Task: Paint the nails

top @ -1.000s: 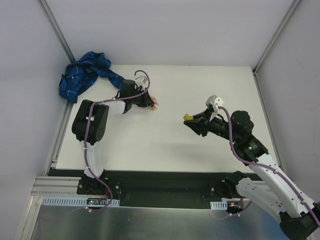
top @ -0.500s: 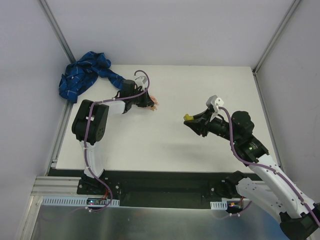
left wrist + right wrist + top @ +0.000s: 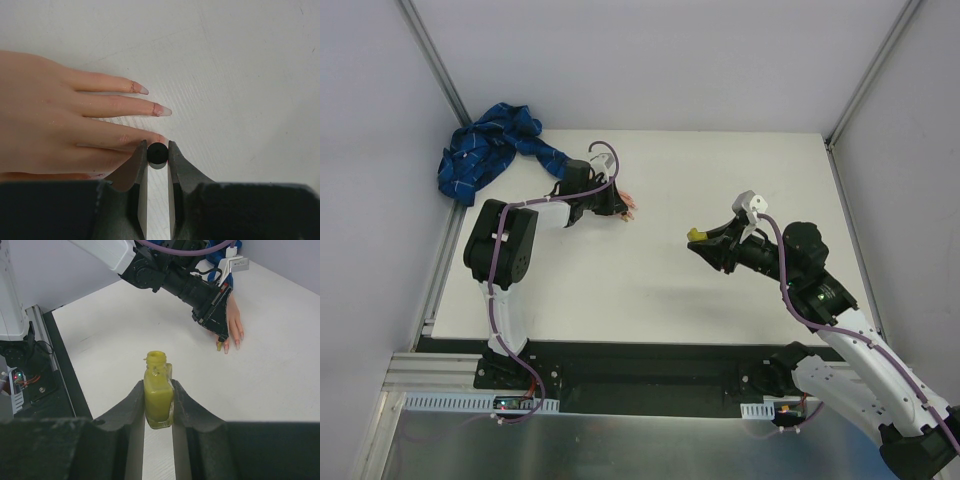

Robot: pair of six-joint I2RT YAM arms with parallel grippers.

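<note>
The flesh-coloured mannequin hand (image 3: 45, 120) lies flat on the white table, fingers pointing right. Its pinkish nails (image 3: 164, 111) show at the fingertips. My left gripper (image 3: 157, 146) is shut on the black round brush cap (image 3: 157, 154), seen end-on right at the tip of one finger. In the top view the left gripper (image 3: 616, 205) sits over the nails (image 3: 631, 210). My right gripper (image 3: 158, 385) is shut on an open yellow polish bottle (image 3: 158, 402), held upright above the table, apart from the hand (image 3: 232, 320). The bottle also shows in the top view (image 3: 696, 236).
The blue plaid sleeve (image 3: 490, 148) bunches at the table's far left corner. The left arm (image 3: 165, 275) stretches across the right wrist view. The table's near edge and a black rail (image 3: 640, 360) run along the front.
</note>
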